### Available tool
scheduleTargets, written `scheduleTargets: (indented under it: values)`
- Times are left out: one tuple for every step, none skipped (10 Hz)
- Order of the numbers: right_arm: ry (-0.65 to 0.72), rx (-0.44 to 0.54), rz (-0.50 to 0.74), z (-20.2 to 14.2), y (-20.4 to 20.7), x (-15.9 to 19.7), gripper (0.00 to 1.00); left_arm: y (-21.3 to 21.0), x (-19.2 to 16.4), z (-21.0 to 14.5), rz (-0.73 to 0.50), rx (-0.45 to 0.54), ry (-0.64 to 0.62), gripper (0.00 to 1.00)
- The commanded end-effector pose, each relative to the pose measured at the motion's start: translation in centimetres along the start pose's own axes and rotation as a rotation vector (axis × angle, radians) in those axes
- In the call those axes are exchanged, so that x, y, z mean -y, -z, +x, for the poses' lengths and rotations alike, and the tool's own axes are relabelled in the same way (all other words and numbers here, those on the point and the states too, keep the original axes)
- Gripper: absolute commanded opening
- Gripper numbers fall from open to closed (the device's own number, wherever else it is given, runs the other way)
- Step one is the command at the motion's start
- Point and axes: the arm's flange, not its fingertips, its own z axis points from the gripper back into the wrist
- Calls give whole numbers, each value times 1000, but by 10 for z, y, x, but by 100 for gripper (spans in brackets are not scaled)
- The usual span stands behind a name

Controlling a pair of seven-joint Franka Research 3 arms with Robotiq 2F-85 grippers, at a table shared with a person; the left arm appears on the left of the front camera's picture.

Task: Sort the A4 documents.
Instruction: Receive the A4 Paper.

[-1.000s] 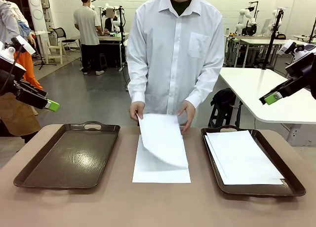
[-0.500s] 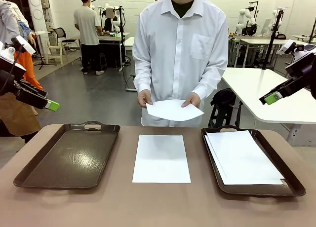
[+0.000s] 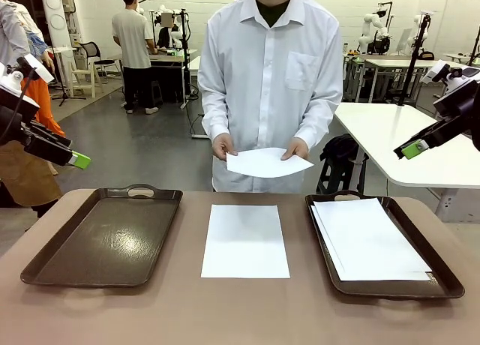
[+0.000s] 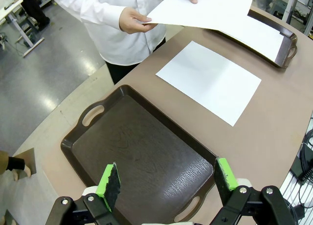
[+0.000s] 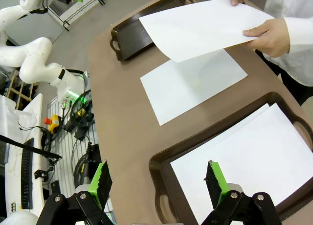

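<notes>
Looking from your left, you find the left gripper (image 3: 79, 160) hanging high at the left side of the table (image 3: 150, 319). Its green pads stand wide apart and nothing is between them. Below it, toward the middle, lies the left tray (image 3: 46, 256), dark brown and bare inside. The near rim of this tray stays back from the near table edge, so you have a free band of table in front.

Between this tray and the middle runs an open strip of table. In the middle one sheet (image 3: 244, 241) lies flat on the table, with a short edge toward you, and it touches neither tray. Above its far end, clear of the table, the person holds a second sheet (image 3: 266, 163) in both hands (image 3: 222, 146), one at each side, and it sags a little.

On the right, the right tray (image 3: 321, 249) carries a stack of sheets (image 3: 371, 240). The stack sits inside the rim and its left edges are slightly fanned. The right gripper (image 3: 415, 148) hangs high beyond the far right part of that tray, with its jaws apart and empty.
</notes>
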Motion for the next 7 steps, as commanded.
scheduleTargets:
  values:
    - [-3, 2, 1, 0, 1, 0, 100, 0, -1, -1, -6, 2, 10, 100]
    - [-3, 2, 1, 0, 1, 0, 100, 0, -1, -1, -6, 2, 10, 100]
    - [-3, 2, 1, 0, 1, 0, 100, 0, -1, -1, -6, 2, 10, 100]
    - [-3, 2, 1, 0, 1, 0, 100, 0, -1, -1, -6, 2, 10, 100]
    - [-3, 2, 1, 0, 1, 0, 100, 0, -1, -1, -6, 2, 10, 100]
    - [-3, 2, 1, 0, 1, 0, 100, 0, -1, -1, -6, 2, 10, 100]
    - [-3, 2, 1, 0, 1, 0, 100, 0, -1, -1, -6, 2, 10, 100]
